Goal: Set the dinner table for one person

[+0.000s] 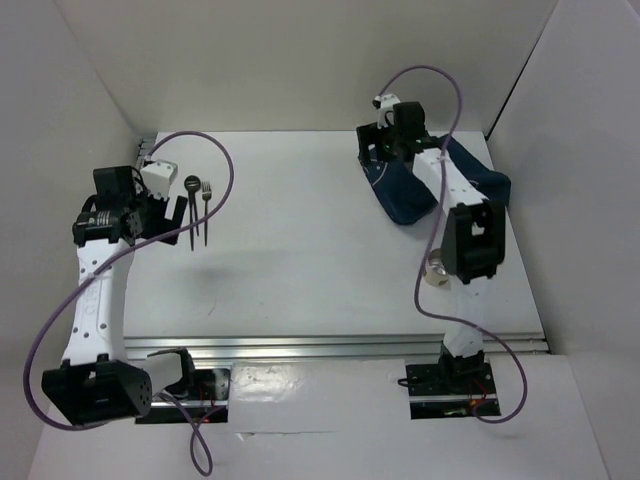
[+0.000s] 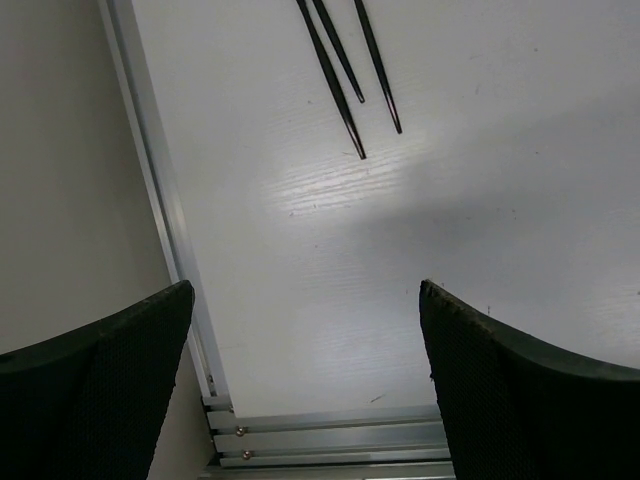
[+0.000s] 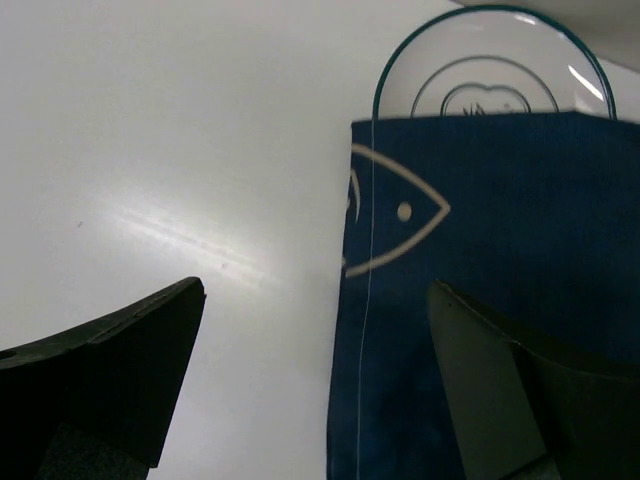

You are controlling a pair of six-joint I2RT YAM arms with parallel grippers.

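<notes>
The white dinner table (image 1: 300, 260) has a silver rail (image 1: 340, 347) along its near edge. Black cutlery lies at the far left: a spoon (image 1: 192, 185), a fork (image 1: 207, 190) and a third piece beside them; their handles (image 2: 335, 80) show in the left wrist view. My left gripper (image 1: 172, 212) is open and empty just left of the cutlery, over bare table (image 2: 305, 370). A navy fish-print placemat (image 1: 410, 190) lies at the far right with a clear glass plate (image 3: 480, 90) partly under it. My right gripper (image 1: 382, 150) is open and empty above the placemat's left edge (image 3: 315, 370).
A small clear glass (image 1: 437, 270) stands by the right arm's elbow, partly hidden. White walls enclose the table on the left, back and right. The left arm's purple cable (image 1: 215, 150) loops over the table near the cutlery.
</notes>
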